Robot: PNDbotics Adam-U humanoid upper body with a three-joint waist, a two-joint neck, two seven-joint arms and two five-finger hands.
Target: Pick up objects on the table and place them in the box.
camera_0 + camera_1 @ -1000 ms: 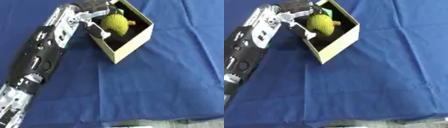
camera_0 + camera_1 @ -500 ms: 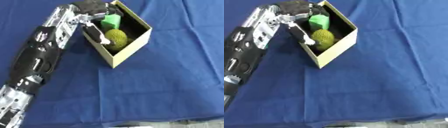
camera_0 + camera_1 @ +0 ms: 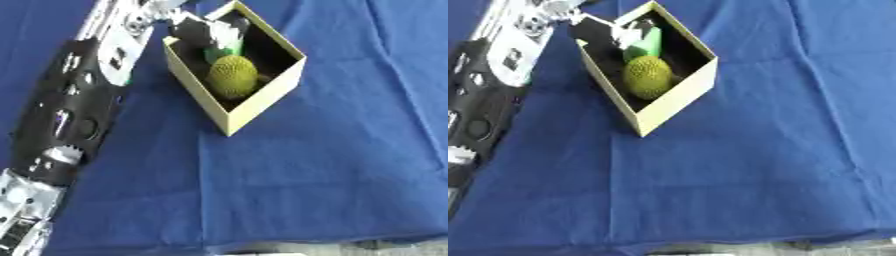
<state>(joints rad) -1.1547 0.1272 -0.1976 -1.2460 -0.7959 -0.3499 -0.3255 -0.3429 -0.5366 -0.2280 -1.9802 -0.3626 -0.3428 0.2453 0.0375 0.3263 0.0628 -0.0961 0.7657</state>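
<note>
A tan open box stands askew on the blue cloth at the upper middle. Inside it lies a yellow-green bumpy fruit, and a green object sits behind it toward the far corner. My left hand hovers over the box's far left corner, its fingers relaxed and holding nothing, just above the green object. The black and silver left arm runs down the left side of the view. No right hand shows in either view.
The blue tablecloth covers the table, with creases across the right and middle. Its front edge runs along the bottom of the view, with a grey strip below it.
One second ago my left hand held the fruit above the box. It has let the fruit go; the fruit now lies inside, and the hand has drawn back toward the far left corner.
</note>
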